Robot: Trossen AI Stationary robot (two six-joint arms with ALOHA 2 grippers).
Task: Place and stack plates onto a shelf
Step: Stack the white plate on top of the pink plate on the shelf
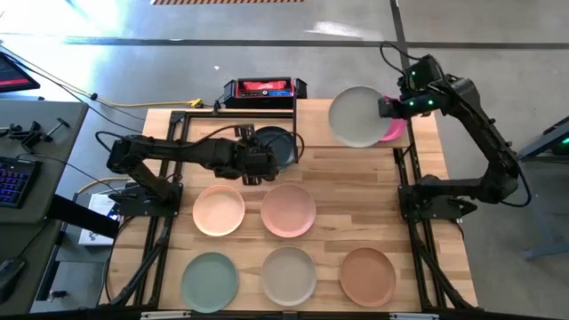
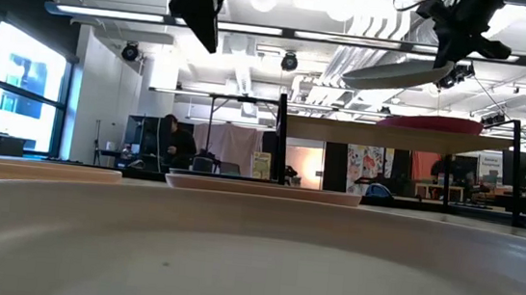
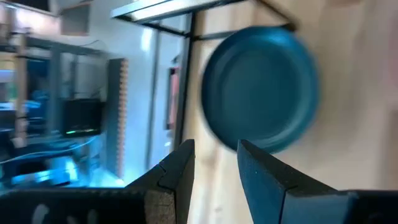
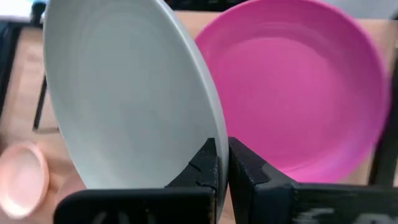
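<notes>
My right gripper (image 1: 388, 108) is shut on a white-grey plate (image 1: 357, 116), which it holds over the light wood shelf (image 1: 314, 129) at the table's far right. On the shelf lies a magenta plate (image 1: 397, 131), partly under the white-grey one. The low view shows the white-grey plate (image 2: 396, 76) tilted above the magenta plate (image 2: 442, 124). My left gripper (image 3: 214, 155) is open and holds nothing. It hovers just short of a charcoal plate (image 3: 261, 87) that lies flat on the table left of the shelf. My right gripper pinches the white-grey plate's rim (image 4: 210, 127) between its two fingers, on the side of the plate toward the table's right edge. The fingers slant down from the right. The plate is lifted clear and tilted, over the shelf and the magenta plate's left part.
A peach plate (image 1: 219, 211) and a pink plate (image 1: 288, 210) lie mid-table. A sage green plate (image 1: 210, 281), a beige-grey plate (image 1: 289, 275) and a tan brown plate (image 1: 367, 276) lie along the near edge. A black-and-red box (image 1: 263, 89) stands at the far edge.
</notes>
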